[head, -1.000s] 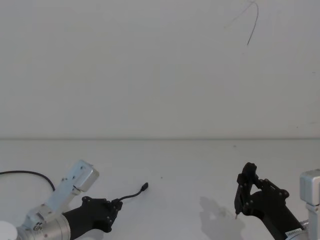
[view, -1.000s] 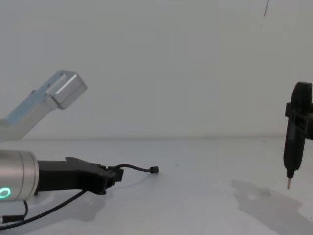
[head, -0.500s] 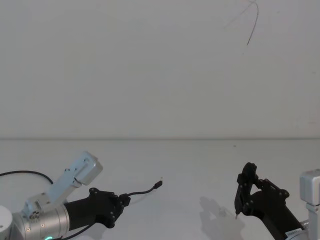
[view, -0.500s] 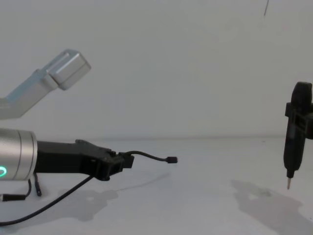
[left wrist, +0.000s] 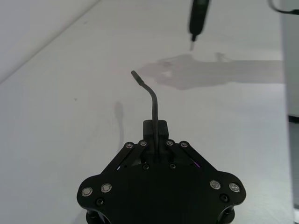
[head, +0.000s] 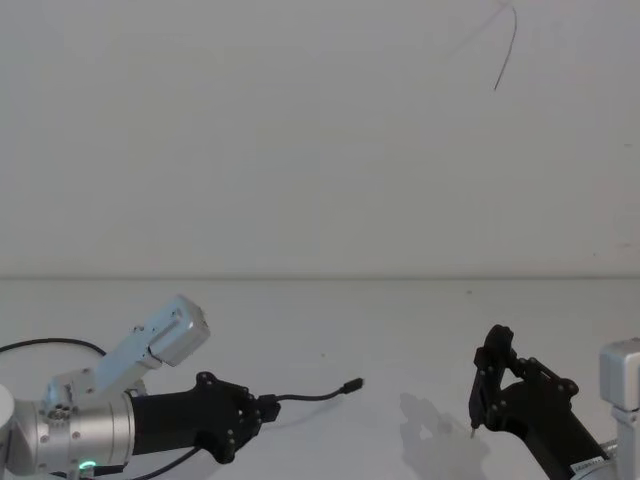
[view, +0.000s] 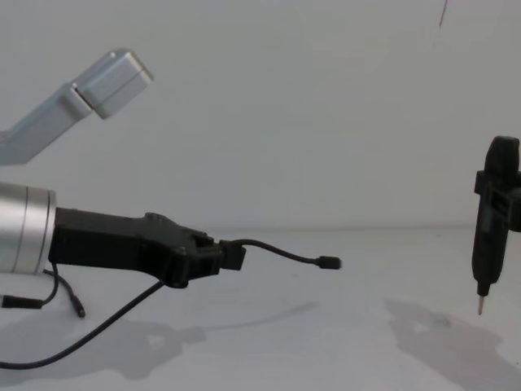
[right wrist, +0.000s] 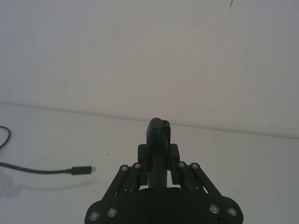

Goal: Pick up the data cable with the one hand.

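chest view: i record the left end effector [view: 232, 255] low on the robot's left, held level above the bench [view: 358, 350] on its silver wrist. its fingers are clamped together on the data cable [view: 277, 251] a short way behind the plug.

from the left end effector, the free end of the cable arches out toward the robot's right and ends in the small plug [view: 329, 262], which hangs clear of the bench with its shadow lying beneath it. behind and below the left end effector, the rest of the cable sags down and trails along the bench.

head view: the left end effector [head: 268, 405] shows with the cable [head: 310, 397] running out from it to the plug [head: 352, 385].

left wrist view: the cable [left wrist: 153, 100] rises from between the closed fingers and bends over near its tip.

the right end effector [view: 492, 220] stands well apart from the left end effector, at the robot's far right, upright above the bench, touching nothing of the cable.
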